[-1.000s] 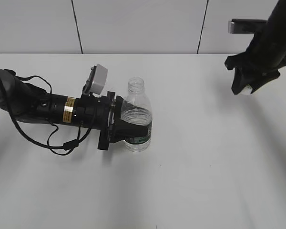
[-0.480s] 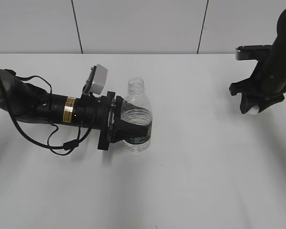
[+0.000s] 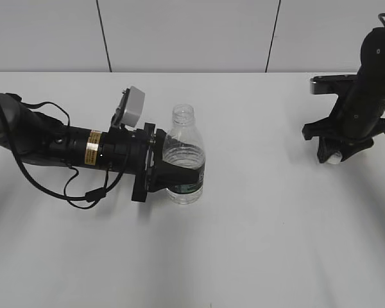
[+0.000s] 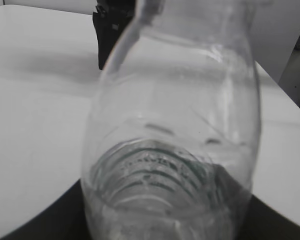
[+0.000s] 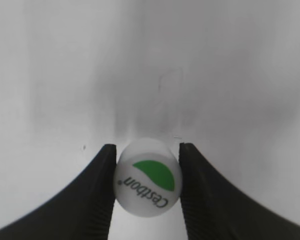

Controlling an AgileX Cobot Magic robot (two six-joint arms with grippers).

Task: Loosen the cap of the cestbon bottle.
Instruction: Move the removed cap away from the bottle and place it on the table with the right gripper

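the cestbon bottle (image 3: 184, 157) stands upright at frame centre, open neck pointing up, clamped by the left gripper (image 3: 159, 176). at far right, the right gripper (image 5: 147, 187) pinches the cap (image 5: 148, 183), printed top facing the wrist camera.

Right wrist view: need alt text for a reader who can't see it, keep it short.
A small round white plastic cap with a green half-circle mark and "Cestbon" lettering on top sits clamped between the two black fingers of the right gripper, seen from directly above. Behind it there is only a plain white table surface, slightly blurred.
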